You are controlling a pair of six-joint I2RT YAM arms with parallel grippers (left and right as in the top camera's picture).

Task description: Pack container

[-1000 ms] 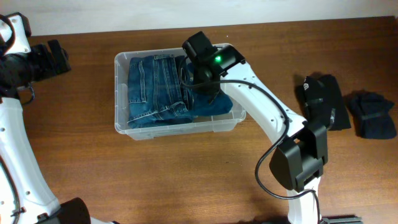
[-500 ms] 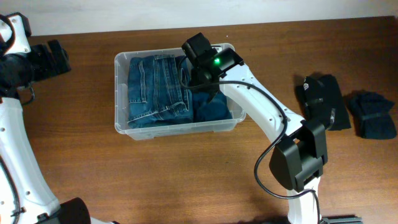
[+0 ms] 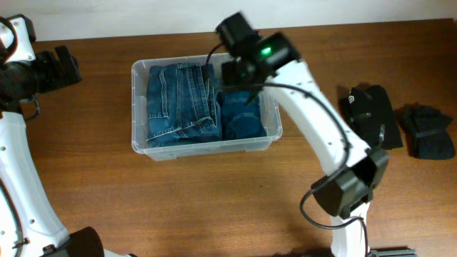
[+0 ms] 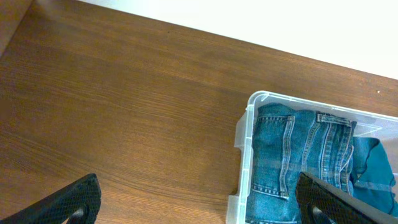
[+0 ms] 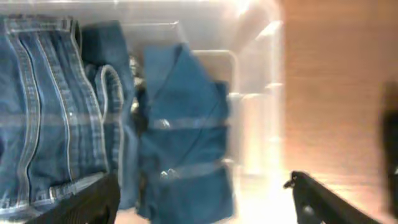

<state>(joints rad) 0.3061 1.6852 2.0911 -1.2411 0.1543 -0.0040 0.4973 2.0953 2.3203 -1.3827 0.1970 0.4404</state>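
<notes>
2 arms share your wooden desk (image 3: 214,207) in the overhead view, where the container (image 3: 133,107) sits mid-desk, toward the far edge. Folded blue jeans (image 3: 175,103) fill its left side, and a teal-blue garment (image 3: 243,118) lies against them on the right. Your right arm (image 3: 314,121) reaches over the container's far-right corner, a green light (image 3: 268,51) lit at its wrist. Your left gripper (image 3: 63,66) hangs over the desk's far-left corner, well apart from the container. Near the right edge of the desk lie a dark garment (image 3: 371,114) and, just beside it, a second dark garment (image 3: 428,132).

From the left wrist, you see that gripper's fingers (image 4: 74,199) spread wide at the 2 bottom corners of the frame, pinching nothing. Bare desk runs below them, and the container's rounded corner shows at lower right. The jeans lie inside it, with a strip of the teal-blue garment past them at the frame's right edge.

From the right wrist, the picture is blurred. Your right gripper (image 5: 208,200) hangs above the container with its fingers (image 5: 93,199) set wide apart, gripping nothing. Below it, the jeans lie at left and the teal-blue garment at centre. The clear wall of the container shows at right, with the desk beyond it.
</notes>
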